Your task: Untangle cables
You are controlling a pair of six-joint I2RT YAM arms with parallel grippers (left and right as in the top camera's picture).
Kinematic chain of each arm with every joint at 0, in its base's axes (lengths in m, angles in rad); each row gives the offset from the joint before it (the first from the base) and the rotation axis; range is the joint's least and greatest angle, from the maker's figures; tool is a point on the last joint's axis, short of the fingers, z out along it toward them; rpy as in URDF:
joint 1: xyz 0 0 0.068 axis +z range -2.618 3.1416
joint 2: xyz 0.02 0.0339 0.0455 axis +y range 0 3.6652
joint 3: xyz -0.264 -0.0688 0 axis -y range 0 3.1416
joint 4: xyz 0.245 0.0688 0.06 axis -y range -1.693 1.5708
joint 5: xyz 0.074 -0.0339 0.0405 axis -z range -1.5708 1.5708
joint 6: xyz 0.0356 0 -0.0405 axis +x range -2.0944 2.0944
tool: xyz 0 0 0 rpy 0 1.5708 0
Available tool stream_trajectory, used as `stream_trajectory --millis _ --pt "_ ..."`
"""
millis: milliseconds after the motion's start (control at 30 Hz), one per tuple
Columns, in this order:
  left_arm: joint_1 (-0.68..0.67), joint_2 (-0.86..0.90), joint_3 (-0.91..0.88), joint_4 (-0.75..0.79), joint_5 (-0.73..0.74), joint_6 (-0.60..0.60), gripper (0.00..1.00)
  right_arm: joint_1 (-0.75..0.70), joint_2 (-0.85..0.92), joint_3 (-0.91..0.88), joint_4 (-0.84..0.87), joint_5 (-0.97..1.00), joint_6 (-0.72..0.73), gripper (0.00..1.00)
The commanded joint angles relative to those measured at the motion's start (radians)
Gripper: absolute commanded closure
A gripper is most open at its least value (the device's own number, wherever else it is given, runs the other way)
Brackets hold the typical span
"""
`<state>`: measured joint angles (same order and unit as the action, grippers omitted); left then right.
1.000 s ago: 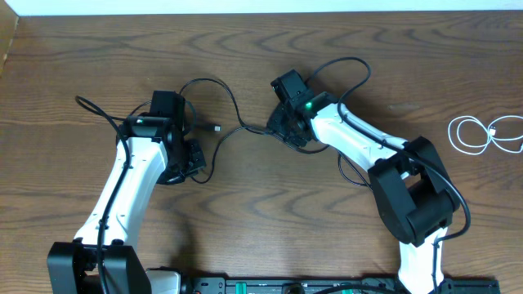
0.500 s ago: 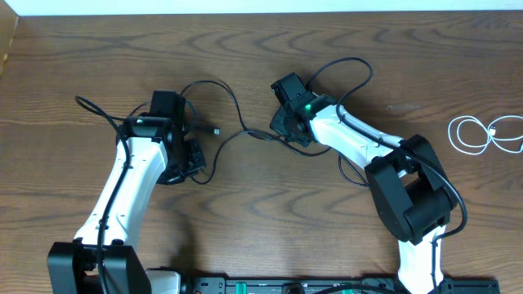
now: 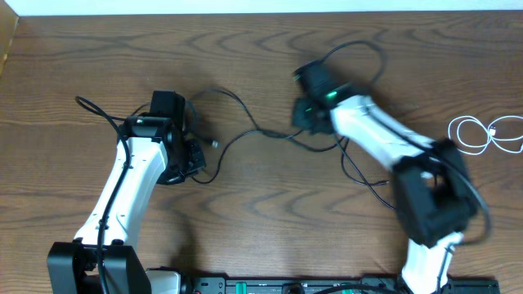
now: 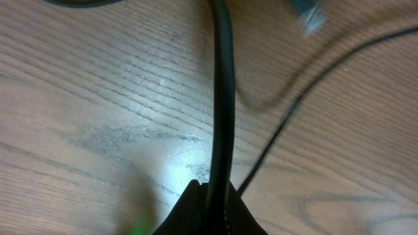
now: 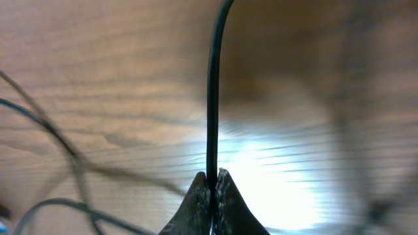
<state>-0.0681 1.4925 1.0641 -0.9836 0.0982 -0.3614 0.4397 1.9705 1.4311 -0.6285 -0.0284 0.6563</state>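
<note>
Thin black cables (image 3: 243, 116) trail across the wooden table between the two arms, with a small plug end (image 3: 214, 144) near the left arm. My left gripper (image 3: 189, 160) is shut on a black cable (image 4: 222, 98), which runs straight up from the jaws (image 4: 212, 190); a blurred plug (image 4: 308, 16) lies ahead of it. My right gripper (image 3: 305, 117) is shut on a thinner black cable (image 5: 213, 91), pinched at the fingertips (image 5: 212, 175). A coiled white cable (image 3: 482, 134) lies apart at the far right.
Black cable loops lie behind the right arm (image 3: 364, 51) and beside its forearm (image 3: 359, 173). Another black strand (image 3: 98, 109) trails left of the left arm. The table's far edge (image 3: 261, 11) meets a white wall.
My right gripper has shut on the thin black cable and moved right and away, drawing the strand between the arms straighter. The left arm has held still.
</note>
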Motion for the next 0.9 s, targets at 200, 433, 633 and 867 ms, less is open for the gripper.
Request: stream_trajectory --millis 200,433,633,867 --pt "-0.002 0.006 -0.013 0.001 -0.063 0.013 0.92 -0.291 -0.426 0.016 -0.084 0.020 -0.393 0.99" --pt "0.000 0.005 -0.013 0.022 -0.155 -0.055 0.92 -0.529 -0.562 0.016 -0.062 0.027 -0.398 0.99" --pt "0.036 0.003 -0.013 0.108 -0.294 -0.233 0.92 -0.729 -0.572 0.016 -0.060 0.061 -0.365 0.99" --pt "0.179 -0.025 0.013 0.220 -0.294 -0.272 0.92 -0.898 -0.572 0.016 -0.137 0.194 -0.254 0.99"
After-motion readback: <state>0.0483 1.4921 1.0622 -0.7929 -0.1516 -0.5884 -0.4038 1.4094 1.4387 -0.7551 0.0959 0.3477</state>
